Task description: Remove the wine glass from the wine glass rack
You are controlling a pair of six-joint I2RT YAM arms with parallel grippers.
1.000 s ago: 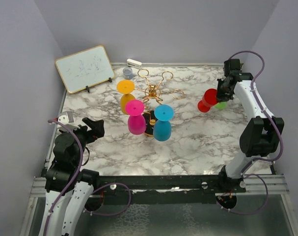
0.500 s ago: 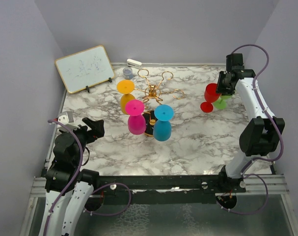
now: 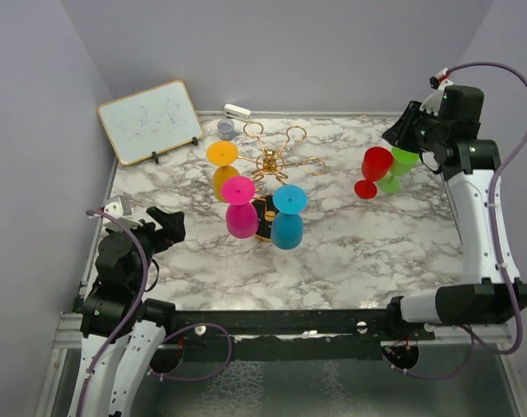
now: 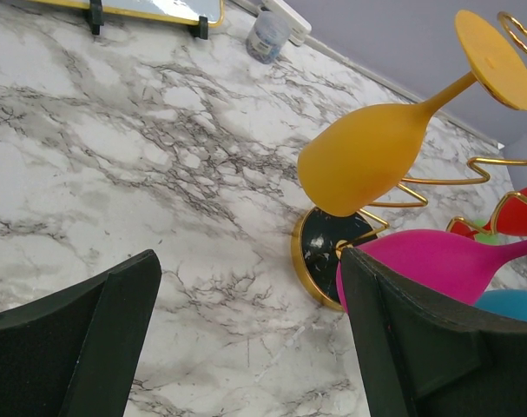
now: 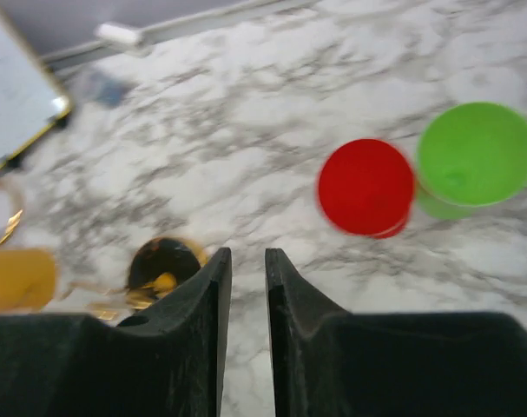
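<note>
The gold wine glass rack [image 3: 272, 165] stands mid-table on its black base [image 4: 319, 248]. From its arms an orange wine glass [image 3: 223, 167], a pink one [image 3: 240, 207] and a blue one [image 3: 288, 217] hang upside down. At the right a red wine glass [image 3: 373, 169] stands upright on the table beside a green one [image 3: 400, 165]. My right gripper [image 3: 408, 129] hovers above and just right of them, open by a narrow gap with nothing between its fingers [image 5: 202, 287]. Down at the near left, my left gripper [image 3: 163, 228] is wide open and empty, a little short of the pink glass [image 4: 437, 265].
A small whiteboard [image 3: 150, 122] leans at the back left. Near the back wall sit a grey cup [image 3: 226, 129] and a white object [image 3: 237, 111]. Purple walls close in the marble table [image 3: 350, 252] on three sides.
The right gripper has let go of the red glass, which now stands beside the green one. That arm has lifted and drawn back to the right. The left arm is still.
</note>
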